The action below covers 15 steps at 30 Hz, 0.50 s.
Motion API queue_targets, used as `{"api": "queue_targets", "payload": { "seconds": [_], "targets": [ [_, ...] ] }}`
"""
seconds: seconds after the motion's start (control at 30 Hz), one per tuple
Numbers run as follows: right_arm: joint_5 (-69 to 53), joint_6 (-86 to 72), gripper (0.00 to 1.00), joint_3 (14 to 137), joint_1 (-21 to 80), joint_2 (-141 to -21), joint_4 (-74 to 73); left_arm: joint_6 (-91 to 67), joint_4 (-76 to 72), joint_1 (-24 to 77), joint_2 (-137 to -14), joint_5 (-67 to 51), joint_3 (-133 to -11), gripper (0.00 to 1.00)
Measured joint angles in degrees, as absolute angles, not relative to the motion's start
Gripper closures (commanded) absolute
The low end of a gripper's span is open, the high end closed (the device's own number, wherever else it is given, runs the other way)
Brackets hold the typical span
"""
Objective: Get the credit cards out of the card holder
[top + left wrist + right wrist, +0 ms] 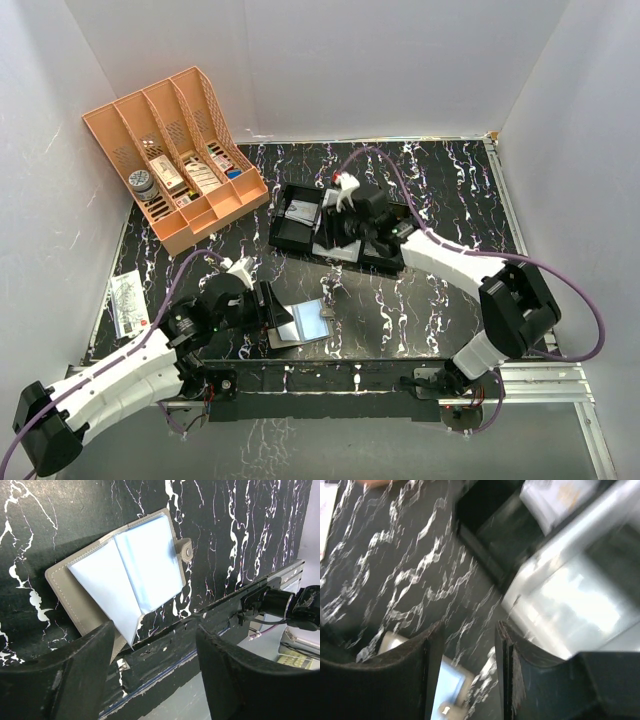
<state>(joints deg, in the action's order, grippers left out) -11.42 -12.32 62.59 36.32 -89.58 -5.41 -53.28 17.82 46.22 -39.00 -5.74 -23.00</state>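
Grey-brown holder lies open on the table near the front edge, blue sleeves up. Left gripper at its corner, jaws wide, empty. Right gripper over the tray, jaws narrowly apart, nothing between.

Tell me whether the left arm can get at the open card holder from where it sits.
Probably yes. The left gripper sits right beside the card holder, jaws open toward it, and nothing lies between them.

A black worktop veined with white, enclosed by plain white walls at the left, back and right; a metal rail edges its near side.
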Motion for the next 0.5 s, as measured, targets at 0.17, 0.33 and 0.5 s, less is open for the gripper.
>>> {"api": "queue_targets", "payload": {
  "seconds": [0.17,0.33,0.5],
  "targets": [
    [-19.0,-31.4,0.59,43.7,38.3,-83.8,-2.7,-53.8,16.2,46.2,-40.2,-6.9,-22.0,0.44],
    [-15.7,-41.9,0.6,36.6,48.8,-78.4,-7.6,-53.6,16.7,46.2,-43.8,-7.3,-22.1,0.44],
    [-10.2,-47.5,0.6,36.6,54.2,-74.0,-7.5,-53.0,16.7,46.2,-45.8,-7.4,-22.6,0.46]
  ]
}}
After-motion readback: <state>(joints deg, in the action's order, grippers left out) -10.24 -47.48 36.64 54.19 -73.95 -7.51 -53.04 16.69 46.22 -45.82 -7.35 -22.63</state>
